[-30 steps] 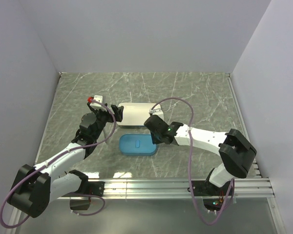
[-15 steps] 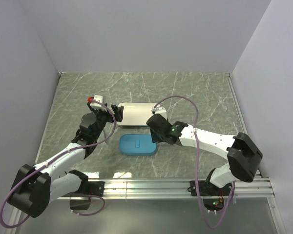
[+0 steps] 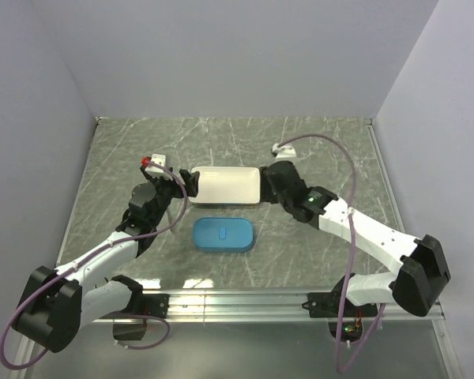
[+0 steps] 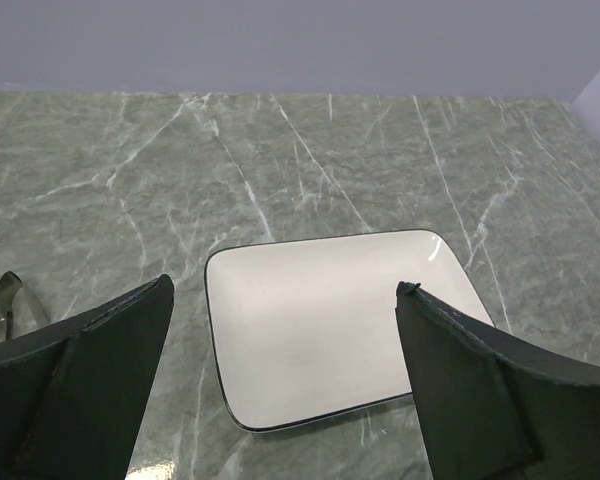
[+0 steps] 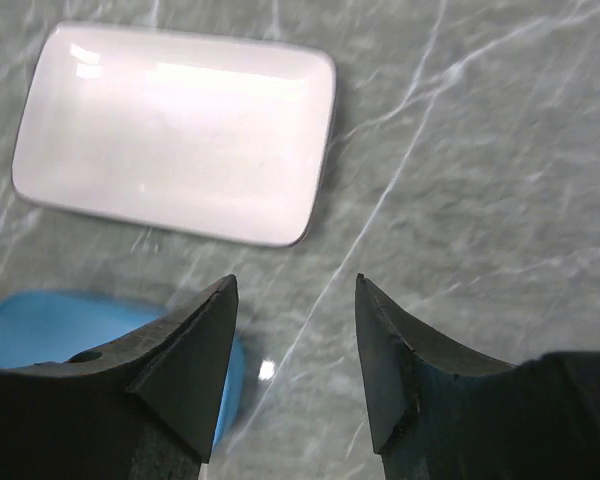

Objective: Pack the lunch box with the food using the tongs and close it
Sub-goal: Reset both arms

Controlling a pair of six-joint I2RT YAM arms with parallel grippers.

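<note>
The blue lunch box [image 3: 223, 234] lies on the table with its lid on and the small centre tab facing up; its corner shows in the right wrist view [image 5: 40, 330]. No food is in view. One grey end of the tongs [image 4: 5, 300] peeks in at the left of the left wrist view. My left gripper [image 3: 190, 188] [image 4: 285, 288] stands wide open at the plate's left end, nothing between its fingers. My right gripper [image 3: 266, 189] [image 5: 295, 280] is open and empty, above bare table right of the plate and behind the box.
An empty white rectangular plate [image 3: 227, 185] [image 4: 320, 320] [image 5: 170, 130] lies just behind the lunch box, between the two grippers. White walls enclose the marble table on three sides. A metal rail runs along the near edge.
My right gripper has opened and drawn back from the lunch box's right end, up and to the right, to beside the plate. The left arm has stayed put.
</note>
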